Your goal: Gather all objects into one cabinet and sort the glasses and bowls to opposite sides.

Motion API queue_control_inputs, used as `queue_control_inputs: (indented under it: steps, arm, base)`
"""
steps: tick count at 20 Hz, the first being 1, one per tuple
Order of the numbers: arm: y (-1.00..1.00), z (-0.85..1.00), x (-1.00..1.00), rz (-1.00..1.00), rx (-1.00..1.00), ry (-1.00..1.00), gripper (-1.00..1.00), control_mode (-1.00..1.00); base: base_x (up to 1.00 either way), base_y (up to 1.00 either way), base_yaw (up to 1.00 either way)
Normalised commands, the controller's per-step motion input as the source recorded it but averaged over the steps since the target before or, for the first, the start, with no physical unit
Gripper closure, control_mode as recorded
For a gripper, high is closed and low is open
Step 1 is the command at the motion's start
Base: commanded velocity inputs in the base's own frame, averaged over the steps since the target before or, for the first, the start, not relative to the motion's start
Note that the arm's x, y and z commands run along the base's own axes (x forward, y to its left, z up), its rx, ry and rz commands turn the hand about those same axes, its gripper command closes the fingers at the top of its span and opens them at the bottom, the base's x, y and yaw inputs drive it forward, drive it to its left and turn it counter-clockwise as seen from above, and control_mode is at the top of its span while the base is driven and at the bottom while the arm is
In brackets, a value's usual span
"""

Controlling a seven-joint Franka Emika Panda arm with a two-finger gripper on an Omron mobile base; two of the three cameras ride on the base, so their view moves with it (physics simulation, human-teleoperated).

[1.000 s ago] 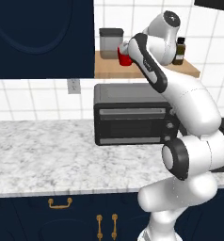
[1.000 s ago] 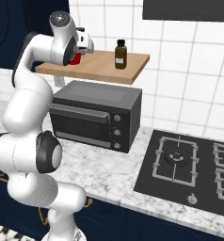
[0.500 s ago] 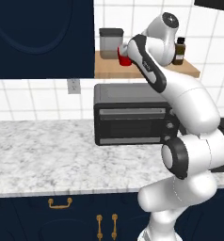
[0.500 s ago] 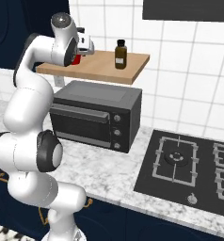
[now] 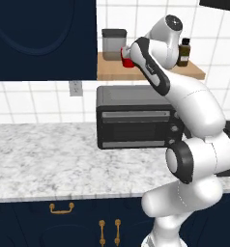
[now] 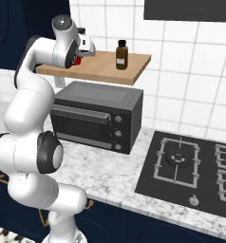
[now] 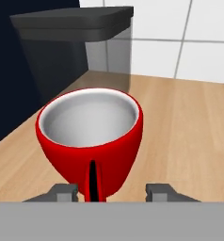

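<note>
A glossy red cup (image 7: 90, 136) with a pale inside stands upright on the light wooden shelf (image 5: 150, 72), just right of the grey lidded canister (image 5: 113, 44). My gripper (image 7: 111, 190) reaches it at shelf height, one fingertip on each side of its handle. The left fingertip sits close against the cup and a gap shows at the right one. In the base views the hand (image 5: 131, 54) covers most of the cup (image 5: 126, 62), which peeks out red under the hand (image 6: 81, 50) as a small patch (image 6: 77, 60). The navy wall cabinet (image 5: 39, 38) hangs left of the shelf, door closed.
A brown bottle (image 6: 121, 54) stands further right on the shelf (image 6: 100, 69). The canister (image 7: 71, 42) rises right behind the cup. A dark toaster oven (image 5: 136, 118) sits on the marble counter (image 5: 39, 154) under the shelf, and a gas hob (image 6: 191, 166) lies to its right.
</note>
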Motion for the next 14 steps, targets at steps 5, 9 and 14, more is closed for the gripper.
queue_control_inputs:
  steps: [5, 9, 14]
  arm:
    - [0.0, 0.0, 0.0, 0.0, 0.0, 0.0, 1.0, -1.0]
    - [0.0, 0.01, 0.0, 0.0, 0.0, 0.0, 1.0, -1.0]
    - [-0.02, 0.35, -0.39, 0.0, 0.03, -0.01, 1.0, -1.0]
  base:
    - [0.0, 0.0, 0.0]
    - [0.0, 0.0, 0.0]
    - [0.0, 0.0, 0.0]
